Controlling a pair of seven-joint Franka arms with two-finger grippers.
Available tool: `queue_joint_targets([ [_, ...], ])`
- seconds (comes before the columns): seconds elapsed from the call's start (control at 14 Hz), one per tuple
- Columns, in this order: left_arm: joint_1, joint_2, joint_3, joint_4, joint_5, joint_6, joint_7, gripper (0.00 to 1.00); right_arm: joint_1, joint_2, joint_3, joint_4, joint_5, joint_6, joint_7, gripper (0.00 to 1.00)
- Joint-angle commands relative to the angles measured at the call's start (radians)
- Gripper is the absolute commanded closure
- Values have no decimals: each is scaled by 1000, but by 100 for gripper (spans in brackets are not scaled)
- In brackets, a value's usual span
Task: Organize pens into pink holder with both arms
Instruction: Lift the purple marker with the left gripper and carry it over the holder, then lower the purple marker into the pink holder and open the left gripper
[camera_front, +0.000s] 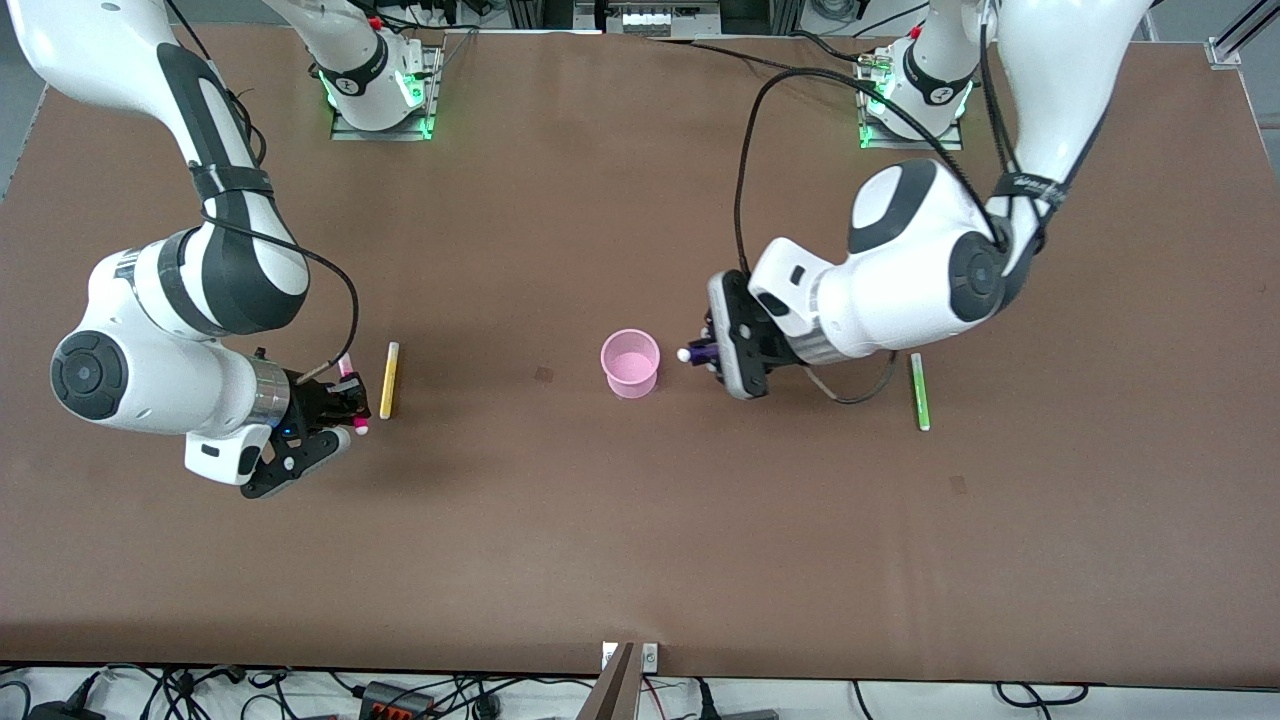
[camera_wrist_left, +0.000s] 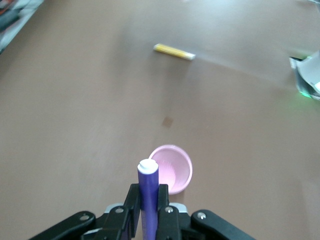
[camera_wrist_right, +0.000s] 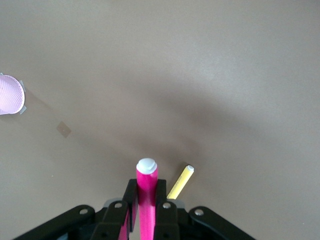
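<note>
Magenta pen: clamped between the closed fingers of the right gripper, whitish tip poking out past the jaws.
Yellow pen: flat on the table, just beside the right jaws, apart from them.
Pink holder: upright on the table, mouth up, close ahead of the left jaws.
Purple pen: pinched in the shut left gripper, white tip aimed at the holder's rim.
Green pen: on the table under the left arm, well back from its jaws.
</note>
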Motion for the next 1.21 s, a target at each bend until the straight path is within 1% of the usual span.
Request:
queue_joint_targets([
  [0.0,-16,68,-45,-5,-43,84,228,100,0,-3,8,9,14,6,-18,100],
  [0.14,-39,63,-53,-73,-38,211,272,100,2,0,9,8,43,17,-18,100],
  [0.29,-67,63,-79,-152,-41,387,349,100,3,2,12,9,66,26,-21,100],
  [0.43,-80,65,-99,-212,-43,506,358,100,15,2,40,10,67,49,-33,100],
  [0.57,-99,65,-101,-249,-43,570,363,100,23,2,60,10,65,87,-36,100],
  [0.71,-117,78,-101,-271,-43,623,363,100,28,2,58,10,63,92,-68,100],
  [0.93,-120,92,-101,-280,-43,640,394,100,28,19,58,6,65,138,-153,100],
  [1.0,-114,92,-102,-303,-43,641,406,100,28,28,58,5,65,155,-161,100],
  [1.14,-117,95,-101,-308,-43,643,424,100,31,31,60,2,65,156,-161,100],
])
